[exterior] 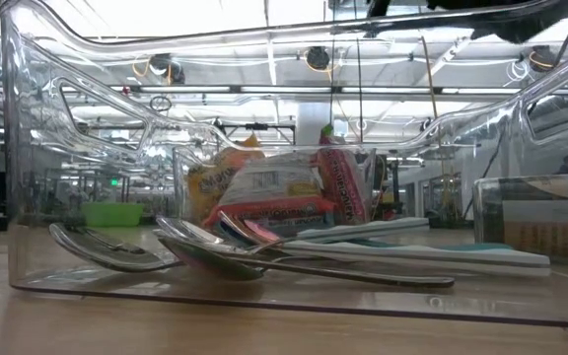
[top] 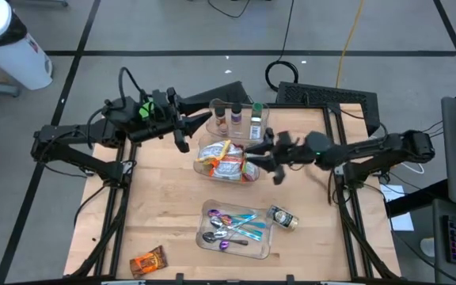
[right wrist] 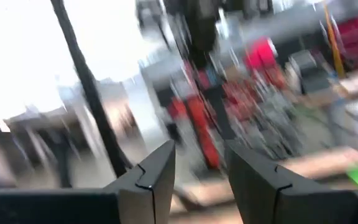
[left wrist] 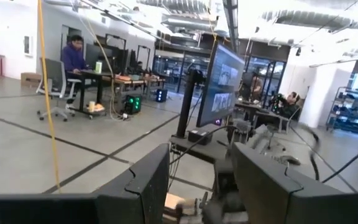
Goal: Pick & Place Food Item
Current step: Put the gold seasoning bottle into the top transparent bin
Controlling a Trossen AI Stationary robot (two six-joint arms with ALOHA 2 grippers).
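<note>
The snack packet [top: 148,261] lies on the table well down-left of the cutlery tray [top: 266,244], long axis slanting up-right. Left gripper [top: 187,133] and right gripper [top: 266,160] stand parted, both empty.

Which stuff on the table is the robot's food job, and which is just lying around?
For the job:
- snack packets in the clear bin
- orange snack bag near the table's front edge
- left hand by the spice bottles and right hand above the bin

Just lying about:
- spoons in a clear tray
- spice bottles
- small jar
</note>
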